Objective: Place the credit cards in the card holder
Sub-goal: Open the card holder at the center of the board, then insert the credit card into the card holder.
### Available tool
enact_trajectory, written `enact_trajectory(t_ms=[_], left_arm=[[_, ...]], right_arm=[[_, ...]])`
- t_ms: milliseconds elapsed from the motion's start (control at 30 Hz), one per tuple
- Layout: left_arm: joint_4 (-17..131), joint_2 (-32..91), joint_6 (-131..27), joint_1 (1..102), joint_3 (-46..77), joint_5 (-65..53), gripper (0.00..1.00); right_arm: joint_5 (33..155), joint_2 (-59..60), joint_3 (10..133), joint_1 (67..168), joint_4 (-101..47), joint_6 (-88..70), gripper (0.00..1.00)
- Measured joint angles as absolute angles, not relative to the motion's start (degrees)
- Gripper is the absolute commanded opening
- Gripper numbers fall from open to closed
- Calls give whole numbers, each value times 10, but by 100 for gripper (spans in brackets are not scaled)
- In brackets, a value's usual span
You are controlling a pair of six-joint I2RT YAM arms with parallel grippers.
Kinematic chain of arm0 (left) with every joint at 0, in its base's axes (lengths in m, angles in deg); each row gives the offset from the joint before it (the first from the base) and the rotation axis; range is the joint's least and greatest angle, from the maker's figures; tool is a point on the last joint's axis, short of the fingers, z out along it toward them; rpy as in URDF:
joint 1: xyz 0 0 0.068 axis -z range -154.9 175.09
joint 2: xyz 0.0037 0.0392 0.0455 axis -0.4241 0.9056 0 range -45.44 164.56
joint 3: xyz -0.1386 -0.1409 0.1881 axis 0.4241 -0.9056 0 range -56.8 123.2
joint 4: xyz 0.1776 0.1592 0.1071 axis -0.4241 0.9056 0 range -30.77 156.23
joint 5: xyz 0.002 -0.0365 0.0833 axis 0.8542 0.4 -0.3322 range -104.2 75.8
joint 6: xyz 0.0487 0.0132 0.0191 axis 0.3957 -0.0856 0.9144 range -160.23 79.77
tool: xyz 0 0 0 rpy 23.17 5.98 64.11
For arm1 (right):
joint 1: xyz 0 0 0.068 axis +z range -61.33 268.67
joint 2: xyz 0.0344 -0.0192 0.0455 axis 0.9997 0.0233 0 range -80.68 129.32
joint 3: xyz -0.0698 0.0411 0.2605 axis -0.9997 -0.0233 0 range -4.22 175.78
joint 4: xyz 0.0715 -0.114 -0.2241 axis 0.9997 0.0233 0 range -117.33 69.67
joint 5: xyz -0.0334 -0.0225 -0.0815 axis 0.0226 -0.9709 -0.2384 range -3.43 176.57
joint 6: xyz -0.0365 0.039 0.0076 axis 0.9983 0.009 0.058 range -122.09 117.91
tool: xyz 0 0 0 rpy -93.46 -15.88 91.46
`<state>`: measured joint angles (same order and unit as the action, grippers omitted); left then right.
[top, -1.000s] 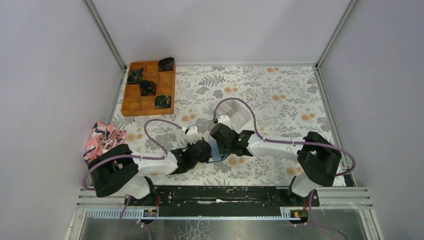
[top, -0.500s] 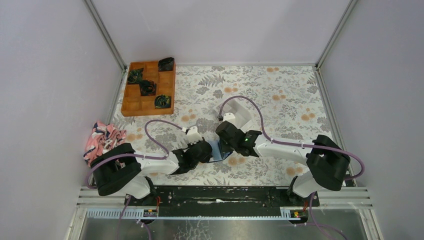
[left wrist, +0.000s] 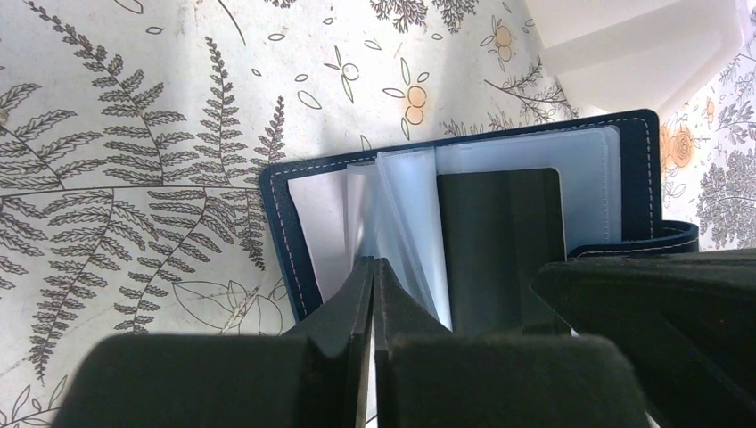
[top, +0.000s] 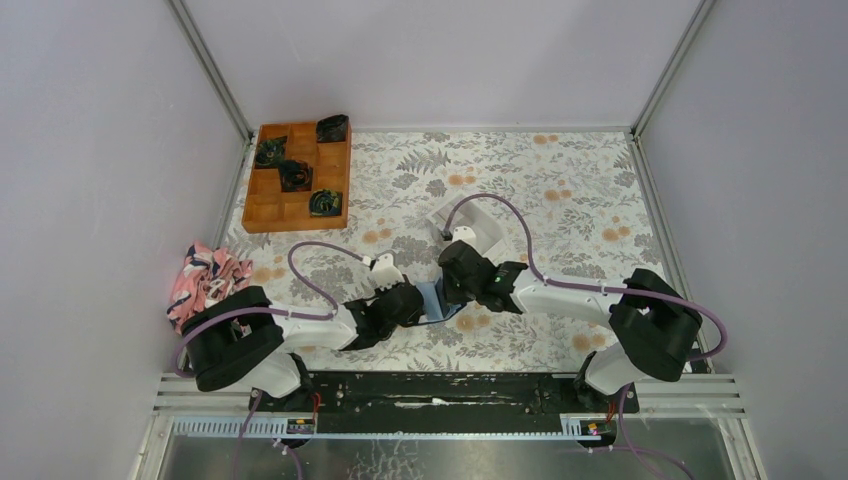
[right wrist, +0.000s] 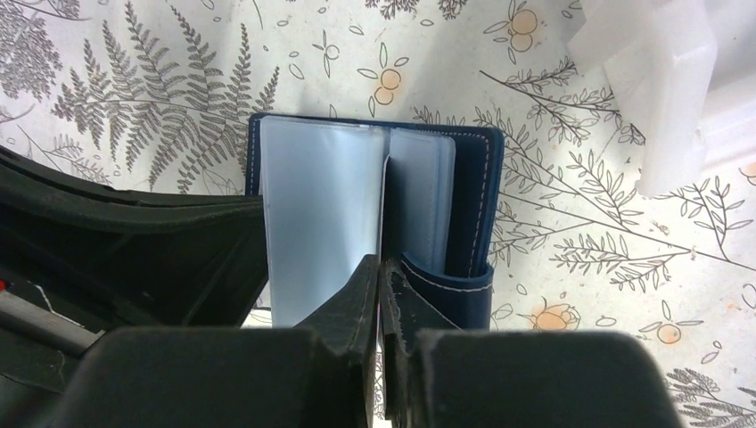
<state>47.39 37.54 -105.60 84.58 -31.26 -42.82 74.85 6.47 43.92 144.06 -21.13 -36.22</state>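
The left gripper has its two fingers pressed flat together, with no gap to see between them. They pinch one thin clear leaf of the card holder at its near edge. The card holder lies open on the table, dark navy on the outside, with several transparent sleeves that fan up from its middle. A dark card sits in the sleeve on the right side of this view, and its lower end is hidden behind the black body of the other arm. Whether other cards are inside the pale sleeves I cannot tell.

The right gripper comes to the same card holder from the opposite side. Its fingers are closed to a very thin slit, and the edge of a clear middle leaf runs down into this slit, so it seems to be held there. To the left of it a wide pale sleeve lies flat; to the right the navy cover curls up a little.

From above, the two grippers meet nose to nose over the card holder, in the near middle part of the table, which has a flower and fern pattern. A white plastic box stands just beyond the right gripper. An orange wooden tray with dark items in some compartments is at the far left corner, and a pink patterned cloth lies at the left edge.
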Motion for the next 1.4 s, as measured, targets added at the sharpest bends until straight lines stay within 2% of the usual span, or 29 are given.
enact_trajectory(t_ms=[200, 800, 1400], left_arm=[[465, 375, -1063, 846, -318, -430, 0], [442, 374, -1118, 860, -340, -449, 0], [440, 387, -1186, 883, -348, -493, 0]], right_arm=[[765, 65, 428, 1429, -241, -366, 0], [776, 58, 377, 1401, -327, -369, 0], [788, 56, 337, 1400, -346, -371, 0]])
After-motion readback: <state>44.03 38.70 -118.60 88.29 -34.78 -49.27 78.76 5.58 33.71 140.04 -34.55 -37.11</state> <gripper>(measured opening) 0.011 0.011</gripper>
